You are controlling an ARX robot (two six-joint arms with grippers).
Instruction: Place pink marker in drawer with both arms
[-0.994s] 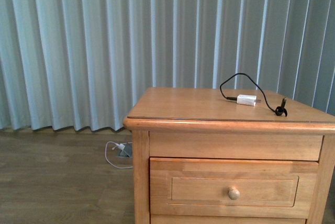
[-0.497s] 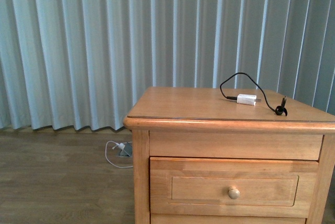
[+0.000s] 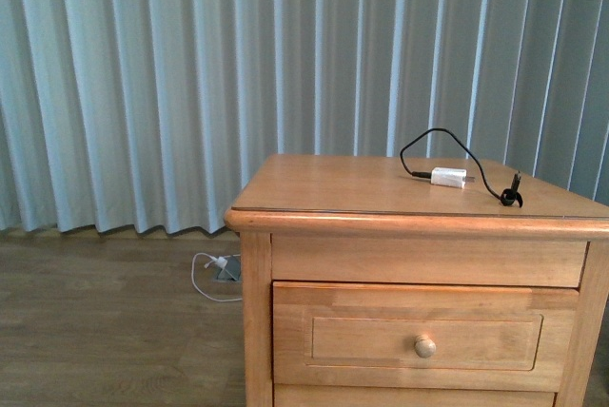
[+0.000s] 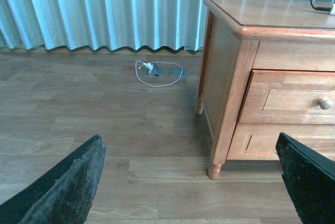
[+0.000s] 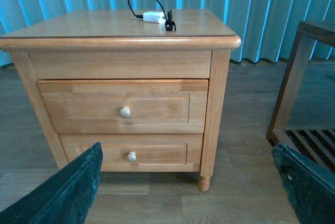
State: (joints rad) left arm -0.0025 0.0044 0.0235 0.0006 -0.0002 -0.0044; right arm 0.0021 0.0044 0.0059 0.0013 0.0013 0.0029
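The pink marker is out of view in every picture. The drawer is the upper one of a light-wood nightstand, shut, with a round knob. It also shows in the right wrist view, where the drawer sits above a second, lower drawer. In the left wrist view the drawer is seen at an angle. My left gripper hangs open over bare floor to the nightstand's left. My right gripper is open in front of the nightstand, low, holding nothing. Neither arm shows in the front view.
A white charger plug with a black cable lies on the nightstand top, also seen as the plug. A white cord and grey block lie on the wood floor by the curtain. A dark wooden rack stands right of the nightstand.
The whole scene sits a few pixels higher in the front view than before. Nothing on the nightstand has moved and the drawer stays shut.
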